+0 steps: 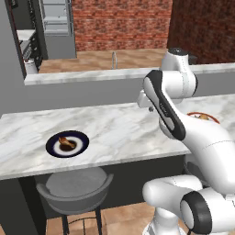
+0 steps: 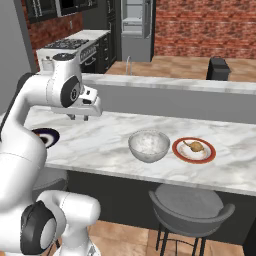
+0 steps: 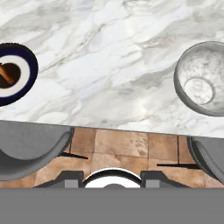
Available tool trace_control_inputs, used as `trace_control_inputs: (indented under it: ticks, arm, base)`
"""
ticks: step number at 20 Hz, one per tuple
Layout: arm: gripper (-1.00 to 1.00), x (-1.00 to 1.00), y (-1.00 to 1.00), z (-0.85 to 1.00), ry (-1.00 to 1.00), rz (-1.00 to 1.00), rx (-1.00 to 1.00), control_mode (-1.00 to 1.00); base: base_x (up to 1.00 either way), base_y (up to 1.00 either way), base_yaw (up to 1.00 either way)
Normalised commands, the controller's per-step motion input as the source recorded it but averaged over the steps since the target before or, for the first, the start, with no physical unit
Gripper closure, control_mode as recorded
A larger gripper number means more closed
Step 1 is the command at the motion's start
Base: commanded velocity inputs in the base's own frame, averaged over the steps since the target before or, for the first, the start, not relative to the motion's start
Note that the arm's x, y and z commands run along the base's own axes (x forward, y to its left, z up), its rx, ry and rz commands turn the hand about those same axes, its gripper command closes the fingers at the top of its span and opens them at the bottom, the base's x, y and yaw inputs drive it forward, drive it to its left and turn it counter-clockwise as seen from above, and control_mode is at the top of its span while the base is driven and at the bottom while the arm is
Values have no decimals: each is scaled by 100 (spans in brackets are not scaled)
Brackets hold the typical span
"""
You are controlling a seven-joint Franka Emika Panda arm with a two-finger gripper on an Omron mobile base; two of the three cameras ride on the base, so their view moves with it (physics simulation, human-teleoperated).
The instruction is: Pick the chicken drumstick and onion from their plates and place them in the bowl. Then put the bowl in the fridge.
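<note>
Looking across the white marble table (image 1: 114, 126), we see the navy-rimmed round plate with a white ring and dark centre (image 1: 68, 143) lying toward its left end, and the small elongated orange-brown chicken drumstick (image 1: 64, 140) rests on it. In the right base view the deep round pale-grey bowl (image 2: 149, 145) stands on the same table, and just beside it, on its right, sits the flat round plate with a red-orange rim (image 2: 194, 150), carrying the small round tan-golden onion (image 2: 197, 147). The bowl and the navy plate are well apart, with bare marble between them. Our white arm bends above the table, and its hand (image 2: 79, 117) hangs over the marble between the navy plate and the bowl, not touching either. We cannot tell from the pictures how far its fingers stand apart; nothing is seen between them. In the hand view the navy plate lies at the left edge and the bowl, with nothing in it, at the right edge, while two grey round-backed stools (image 3: 30, 151) stand on the brown tiled floor (image 3: 122, 151) along the table's near side. Far back in the room, beyond the grey raised ledge (image 1: 92, 75), stands the tall grey fridge (image 1: 56, 27).
</note>
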Motion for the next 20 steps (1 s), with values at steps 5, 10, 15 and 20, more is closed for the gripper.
trace_control_inputs:
  ticks: [5,10,15,20]
  arm:
    - [-100,-3,3,-4,-3,0,-2,-100]
    - [-100,-12,17,-8,-2,1,-1,-100]
    - [-100,-7,31,-10,0,3,1,-100]
    - [-100,-6,36,-11,0,8,10,-100]
  base:
    - [0,0,0]
    - [0,0,0]
    - [0,0,0]
    - [0,0,0]
